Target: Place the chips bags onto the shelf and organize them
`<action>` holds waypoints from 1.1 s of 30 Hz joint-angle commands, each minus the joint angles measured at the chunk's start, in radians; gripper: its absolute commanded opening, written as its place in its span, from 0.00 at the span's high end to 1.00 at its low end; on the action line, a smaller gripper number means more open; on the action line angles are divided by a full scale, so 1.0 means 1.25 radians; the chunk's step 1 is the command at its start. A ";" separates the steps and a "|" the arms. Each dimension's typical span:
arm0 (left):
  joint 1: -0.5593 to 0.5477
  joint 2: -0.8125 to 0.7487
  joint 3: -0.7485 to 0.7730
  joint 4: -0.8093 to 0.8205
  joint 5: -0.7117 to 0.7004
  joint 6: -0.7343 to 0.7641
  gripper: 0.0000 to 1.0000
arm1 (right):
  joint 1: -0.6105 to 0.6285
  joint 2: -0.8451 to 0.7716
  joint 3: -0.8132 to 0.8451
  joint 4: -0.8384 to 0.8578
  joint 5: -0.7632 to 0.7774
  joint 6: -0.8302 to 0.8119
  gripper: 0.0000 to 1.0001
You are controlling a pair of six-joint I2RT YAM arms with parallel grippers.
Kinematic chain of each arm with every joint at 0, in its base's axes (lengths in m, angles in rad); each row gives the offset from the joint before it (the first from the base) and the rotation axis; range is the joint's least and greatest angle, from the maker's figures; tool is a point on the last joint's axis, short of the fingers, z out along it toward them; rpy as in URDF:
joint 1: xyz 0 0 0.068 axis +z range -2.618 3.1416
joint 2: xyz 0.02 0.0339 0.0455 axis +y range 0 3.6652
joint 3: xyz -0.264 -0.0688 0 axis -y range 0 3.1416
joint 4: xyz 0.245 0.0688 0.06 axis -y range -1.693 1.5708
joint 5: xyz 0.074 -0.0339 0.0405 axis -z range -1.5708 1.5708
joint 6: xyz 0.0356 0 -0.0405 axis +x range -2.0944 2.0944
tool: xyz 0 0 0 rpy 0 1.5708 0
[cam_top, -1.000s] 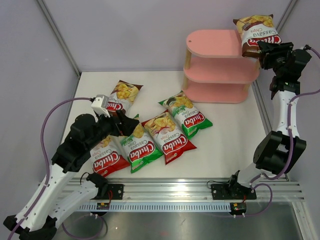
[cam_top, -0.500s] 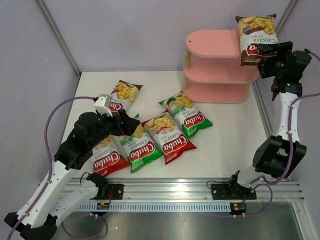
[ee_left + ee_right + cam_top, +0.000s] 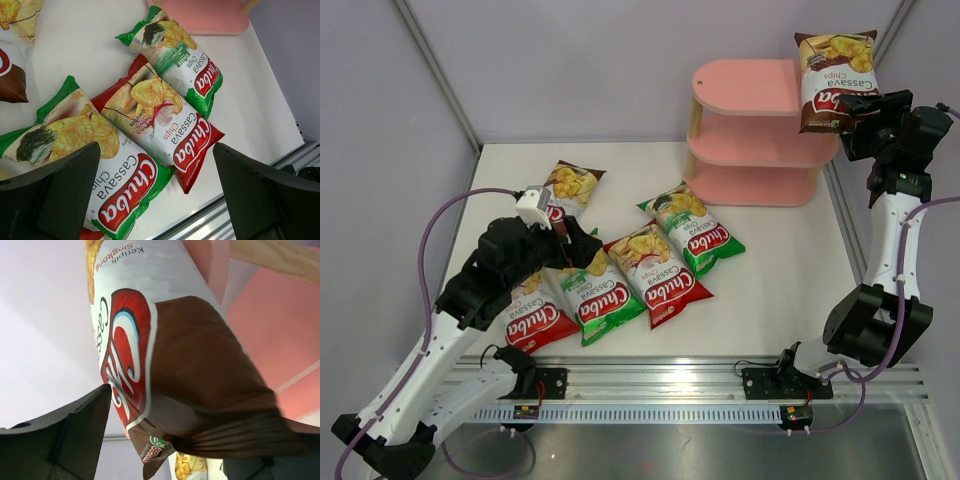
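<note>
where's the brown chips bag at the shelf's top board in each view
top external: brown bag upright, upper right, at the top of the shelf.
left wrist: not in it; the other brown bag sits at left edge.
right wrist: brown bag fills the centre.
shared landmark: pink shelf, in all three.

Top board of shelf (image 3: 745,85): left part bare, reachable from above. Right end blocked by upright brown bag (image 3: 835,78), its base between spread fingers of right gripper (image 3: 848,110). Middle and bottom boards open toward front, headroom low under board above; wooden posts (image 3: 692,132) at ends narrow entry. Right half of table (image 3: 790,285) bare, wide lane to shelf front. Left half crowded: cluster of chips bags (image 3: 655,272), some overlapping, below left gripper (image 3: 575,250), jaws wide apart. Side walls (image 3: 380,140) hem both arms.
</note>
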 commanded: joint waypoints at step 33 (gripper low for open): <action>0.014 0.030 0.047 -0.003 -0.029 0.036 0.01 | -0.016 0.095 0.130 0.015 -0.079 0.048 0.24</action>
